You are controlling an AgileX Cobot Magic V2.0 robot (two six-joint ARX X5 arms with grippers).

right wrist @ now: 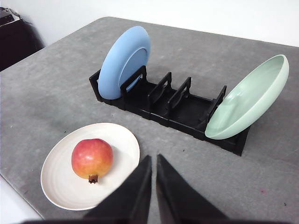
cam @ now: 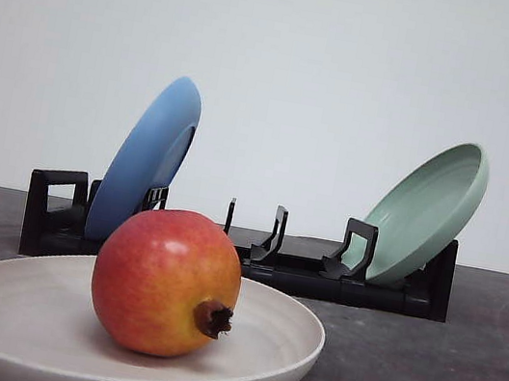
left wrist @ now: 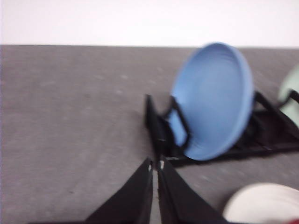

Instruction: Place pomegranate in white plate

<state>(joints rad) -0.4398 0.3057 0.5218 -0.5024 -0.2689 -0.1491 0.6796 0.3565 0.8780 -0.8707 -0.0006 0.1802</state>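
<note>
Pomegranate [right wrist: 92, 157] on plate [right wrist: 60, 186], grey table [right wrist: 51, 98].

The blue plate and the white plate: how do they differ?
The blue plate stands on edge in the black rack; the white plate lies flat on the table. The blue plate is empty; the white plate holds the pomegranate. Both are round and shallow.
</note>
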